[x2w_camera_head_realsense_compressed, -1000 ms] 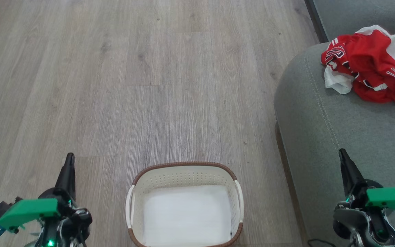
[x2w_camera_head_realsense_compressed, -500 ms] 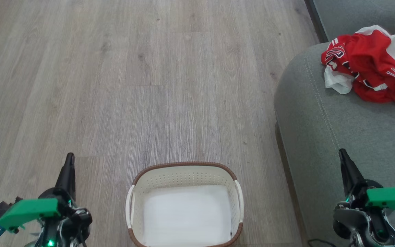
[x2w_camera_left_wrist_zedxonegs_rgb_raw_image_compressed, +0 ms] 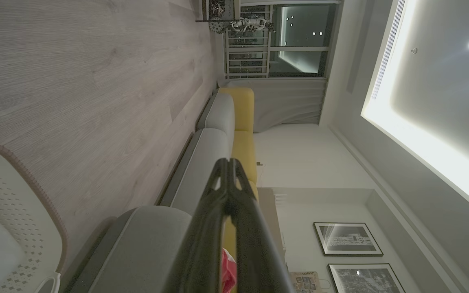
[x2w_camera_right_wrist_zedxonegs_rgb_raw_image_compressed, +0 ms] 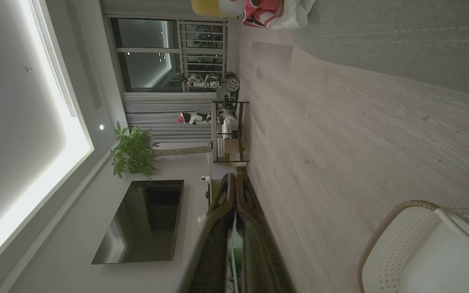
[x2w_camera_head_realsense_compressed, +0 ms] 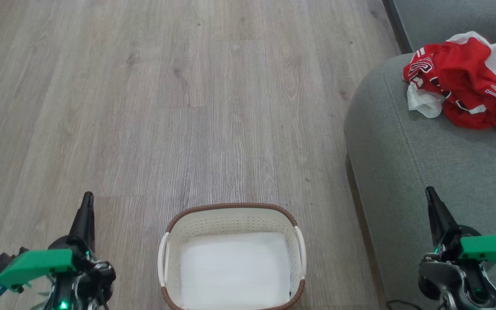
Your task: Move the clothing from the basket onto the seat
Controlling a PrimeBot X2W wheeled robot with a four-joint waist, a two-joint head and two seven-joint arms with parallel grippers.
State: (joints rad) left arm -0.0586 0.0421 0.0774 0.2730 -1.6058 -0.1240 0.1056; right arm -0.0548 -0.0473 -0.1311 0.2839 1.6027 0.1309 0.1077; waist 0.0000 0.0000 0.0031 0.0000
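Clothes (x2w_camera_head_realsense_compressed: pixel 467 73) heaped on the seat (x2w_camera_head_realsense_compressed: pixel 446 163) at 2 o'clock, basket (x2w_camera_head_realsense_compressed: pixel 230 206) at 6, left claw (x2w_camera_head_realsense_compressed: pixel 87 201) and right claw (x2w_camera_head_realsense_compressed: pixel 431 196) both pinched closed.

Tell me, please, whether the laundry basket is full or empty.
Empty: the laundry basket has a bare white floor, and the red jerseys lie crumpled on the sofa cushion.

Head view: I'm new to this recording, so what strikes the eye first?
The crumpled red shiny jerseys with white trim stand out, heaped on the grey-green fabric sofa seat at upper right. Next, the small cream-white perforated plastic basket with a brown rim sits empty on the pale wooden floor, bottom centre.
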